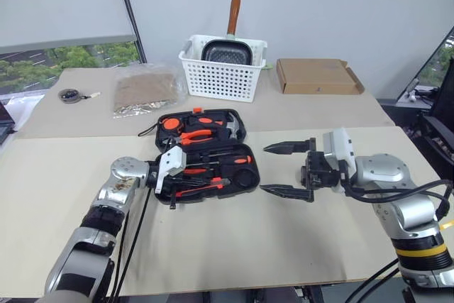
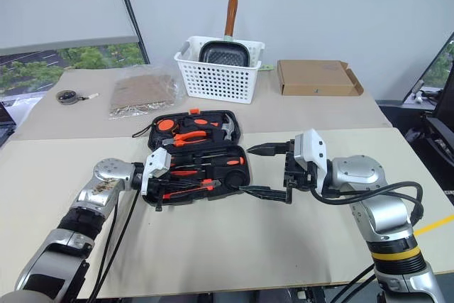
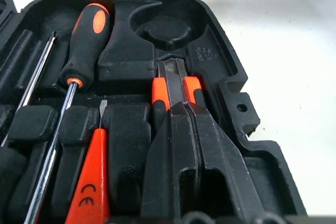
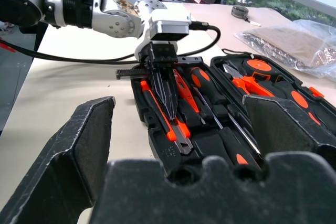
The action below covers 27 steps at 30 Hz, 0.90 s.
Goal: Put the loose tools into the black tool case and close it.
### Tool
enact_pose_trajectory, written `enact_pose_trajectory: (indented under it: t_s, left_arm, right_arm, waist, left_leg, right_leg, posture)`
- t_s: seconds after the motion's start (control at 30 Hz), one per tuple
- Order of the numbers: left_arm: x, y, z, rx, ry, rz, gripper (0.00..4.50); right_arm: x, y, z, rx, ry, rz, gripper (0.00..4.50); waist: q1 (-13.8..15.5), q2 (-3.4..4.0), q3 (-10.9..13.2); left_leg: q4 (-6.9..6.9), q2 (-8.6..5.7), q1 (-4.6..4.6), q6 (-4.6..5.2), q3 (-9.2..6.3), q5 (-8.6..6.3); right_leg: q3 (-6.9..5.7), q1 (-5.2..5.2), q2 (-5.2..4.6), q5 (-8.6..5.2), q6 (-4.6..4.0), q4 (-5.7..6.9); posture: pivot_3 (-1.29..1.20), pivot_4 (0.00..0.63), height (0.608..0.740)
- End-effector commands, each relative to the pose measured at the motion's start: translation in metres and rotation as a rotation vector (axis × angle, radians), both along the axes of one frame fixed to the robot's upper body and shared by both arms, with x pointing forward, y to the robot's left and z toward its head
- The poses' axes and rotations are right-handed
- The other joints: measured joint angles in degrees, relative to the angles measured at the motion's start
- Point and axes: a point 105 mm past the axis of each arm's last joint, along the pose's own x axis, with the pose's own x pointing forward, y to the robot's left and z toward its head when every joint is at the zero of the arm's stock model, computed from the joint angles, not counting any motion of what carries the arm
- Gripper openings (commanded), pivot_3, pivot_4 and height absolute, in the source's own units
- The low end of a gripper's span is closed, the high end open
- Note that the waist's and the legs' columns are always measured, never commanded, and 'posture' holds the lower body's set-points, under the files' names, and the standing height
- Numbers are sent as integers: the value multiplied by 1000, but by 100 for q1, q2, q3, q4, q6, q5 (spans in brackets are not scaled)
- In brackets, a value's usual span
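- While the black tool case (image 1: 202, 157) lies open near the middle of the table (image 1: 234, 246), its lid half toward the far edge, most loose tools already sit in their recesses.
- A long screwdriver (image 3: 79, 61) and the slim orange tester screwdriver (image 3: 90, 174) lie in the near half.
- The left gripper (image 3: 181, 114) has its fingers pressed together with nothing between them; the tips rest on the orange-black utility knife (image 3: 176, 85), apparently pushing it into its slot.
- The right gripper (image 1: 287, 169) hangs beside the case, toward the right edge of the table, with jaws wide and empty.
- A round black tape roll still lies on the table to the right of the case.
- What is left, it seems: to seat the knife fully, put the tape roll into its round recess, fold the lid over and latch it.
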Motion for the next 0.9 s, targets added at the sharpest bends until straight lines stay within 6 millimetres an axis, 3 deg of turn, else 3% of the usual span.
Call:
enact_pose_trajectory:
  t_s: [0.03, 0.17, 0.3, 0.4, 0.47, 0.63, 0.73, 0.83, 0.9]
  left_arm:
    - [-5, 12, -32, 91, 81, 45, 18]
    - [4, 9, -8, 25, -24, 77, 18]
    - [7, 1, 39, -93, -131, 106, 18]
    - [-9, -3, 70, -150, -153, 61, 756]
    - [-25, -5, 81, -158, -116, 6, 1524]
    - [-51, -8, 96, -91, -108, -60, 3341]
    - [-57, -10, 103, -79, -108, -62, 4397]
    - [-60, -13, 107, -83, -112, -58, 4500]
    - [-62, -14, 107, -82, -110, -53, 4500]
  right_arm:
    - [-2, -5, 12, 2, -54, -16, 4500]
    - [4, -22, 5, -54, -38, -104, 4500]
    - [13, -49, -9, -159, -10, -233, 4500]
    - [27, -75, -29, -309, 8, -396, 4500]
    - [32, -87, -40, -400, 28, -466, 4500]
    - [35, -94, -58, -485, 117, -503, 4500]
    - [34, -97, -67, -520, 172, -501, 4500]
    - [35, -101, -74, -545, 217, -514, 3830]
    - [35, -104, -78, -568, 230, -526, 3017]
  waist:
    - [-2, 7, -9]
    - [5, 9, -10]
    - [-5, 3, -6]
    - [-15, -21, 8]
    - [-23, -23, 7]
    - [-83, -24, 8]
    - [-114, -28, 10]
    - [-104, -30, 12]
    - [-111, -31, 13]
  left_leg:
    - [0, 1, 2, 0, 0, 0]
    - [-1, 5, 4, -2, 0, 1]
    - [0, 5, -21, -2, 1, 2]
    - [-1, 3, -56, 0, -2, 3]
    - [-1, 1, -89, -1, -1, 2]
    - [-22, -9, -98, -40, 10, 24]
    - [-24, -11, -99, -1, 9, 0]
    - [-24, -15, -99, 7, 4, -5]
    - [-20, -14, -95, 7, 0, -4]
  right_leg:
    - [0, 0, 0, -1, -2, 2]
    - [-2, -3, 1, -5, -8, 5]
    - [0, -21, 0, -3, -4, 3]
    - [0, -45, 2, 4, 5, -1]
    - [2, -76, 5, 6, 7, -3]
    - [10, -90, 5, 3, 13, -26]
    - [11, -88, 5, -2, 20, -35]
    - [12, -86, 3, -2, 20, -33]
    - [13, -81, 5, -2, 21, -30]
  posture:
    - [0, 150, 700]
    - [0, 150, 700]
    - [0, 150, 700]
    - [0, 150, 700]
    - [0, 150, 700]
    - [0, 150, 700]
    - [0, 150, 700]
    - [0, 150, 700]
    - [0, 150, 700]
